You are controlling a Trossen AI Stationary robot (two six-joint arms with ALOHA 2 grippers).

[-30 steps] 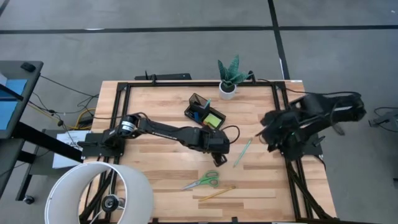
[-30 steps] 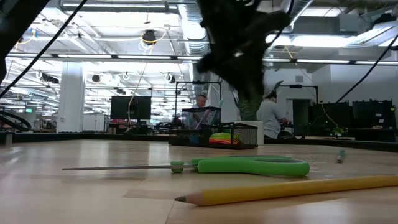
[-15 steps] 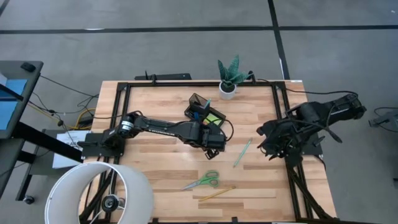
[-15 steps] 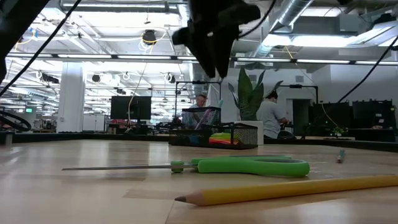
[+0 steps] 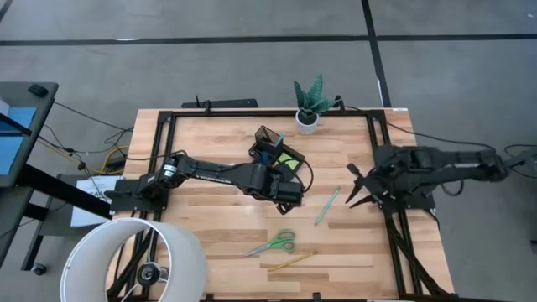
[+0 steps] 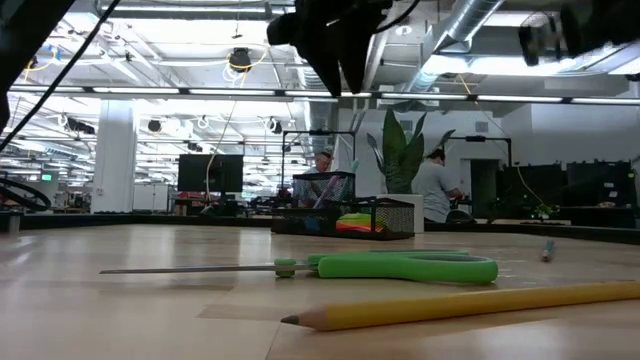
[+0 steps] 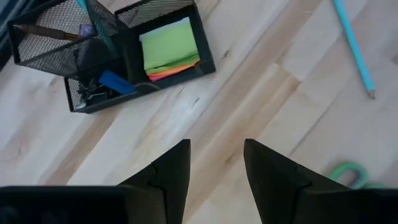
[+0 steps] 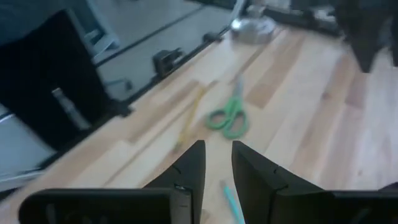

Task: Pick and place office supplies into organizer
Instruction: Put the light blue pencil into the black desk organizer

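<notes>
The left hand [image 5: 289, 191] hovers over the middle of the counter [image 5: 210, 159], just beside the black organizer [image 5: 270, 148], its fingers [image 7: 172, 174] apart with nothing between them. The organizer holds the lime-green sticky-note pad [image 7: 169, 48], a small blue eraser [image 7: 115, 82] and a brown pen [image 7: 43, 32]. The right hand [image 5: 356, 186] sits at the counter's right edge, its fingers [image 8: 191, 167] slightly apart and empty, near the teal pen [image 5: 326, 205]. The green-handled scissors [image 5: 273, 245] and the yellow pencil [image 5: 291, 261] lie on the counter's near part, side by side. A potted plant [image 5: 309, 104] stands at the far edge.
</notes>
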